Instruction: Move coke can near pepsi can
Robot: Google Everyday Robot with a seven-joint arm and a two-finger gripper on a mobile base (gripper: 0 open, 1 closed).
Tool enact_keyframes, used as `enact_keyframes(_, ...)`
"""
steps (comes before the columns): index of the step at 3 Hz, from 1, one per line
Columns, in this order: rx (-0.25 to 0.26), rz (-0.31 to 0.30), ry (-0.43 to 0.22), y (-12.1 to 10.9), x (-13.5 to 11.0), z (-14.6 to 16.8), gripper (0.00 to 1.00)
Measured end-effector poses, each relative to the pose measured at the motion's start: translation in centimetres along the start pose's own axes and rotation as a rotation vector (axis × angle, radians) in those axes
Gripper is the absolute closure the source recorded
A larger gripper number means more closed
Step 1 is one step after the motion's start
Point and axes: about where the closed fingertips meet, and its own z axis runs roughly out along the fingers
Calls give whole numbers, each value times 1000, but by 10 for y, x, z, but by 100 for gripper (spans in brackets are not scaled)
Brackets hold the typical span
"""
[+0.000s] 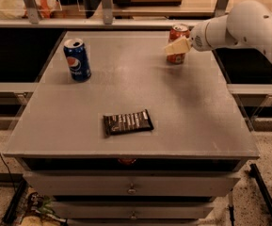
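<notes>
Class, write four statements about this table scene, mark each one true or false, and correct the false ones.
1. The pepsi can stands upright on the table. True.
2. The coke can lies on its side. False: it stands upright.
3. The gripper is at the coke can, near the table's far right corner. True.
4. The dark snack bar touches the pepsi can. False: it lies apart, nearer the front edge.

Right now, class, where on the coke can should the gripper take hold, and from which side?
Grip the upright coke can by its straight round wall at mid-height, coming level from the right, where the gripper is close beside it.
</notes>
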Motion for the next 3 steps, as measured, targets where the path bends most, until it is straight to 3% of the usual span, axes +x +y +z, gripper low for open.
enact_keyframes(2,-30,2,-13,3,-3,9,65)
enact_keyframes(3,-47,-25,-31,7,-16,0,88)
